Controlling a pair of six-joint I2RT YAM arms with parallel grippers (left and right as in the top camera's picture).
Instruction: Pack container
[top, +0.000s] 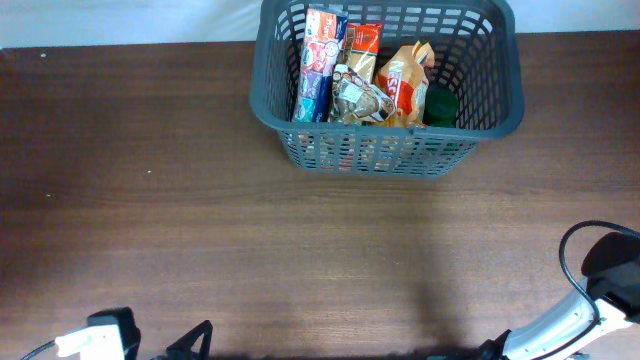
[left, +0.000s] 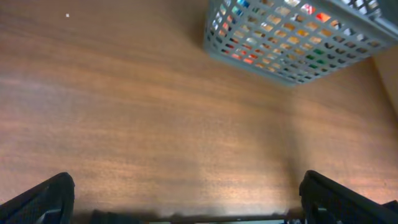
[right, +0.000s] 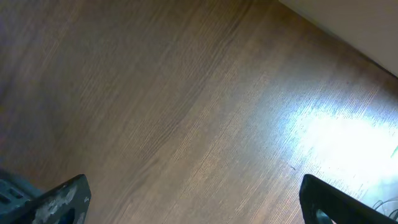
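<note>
Container is set at the far centre-right of the worktop, back rim right by the far edge, well apart from both tools. It is also caught top right in the left wrist view. Already held inside, mostly upright: blue-pink packet, red-orange packet, silver pouch, orange bag, dark green item in the right corner.

Handling, as judged: rigid plastic, stiff lattice walls, prob. light even when loaded. Too wide to be spanned, so it is best taken at the thick rim or w/ a finger through a slot. The base is prob. easily slid on the wood if pushed.

Left tool is held wide, nothing between its fingers, high over bare wood. Right tool is likewise wide and empty.

Worktop: dark brown wood grain, flat, w/ a glare patch in the right wrist view. No loose packets are seen on it, so packing looks approx. done. Room: white backdrop beyond the far edge; little else is shown.
</note>
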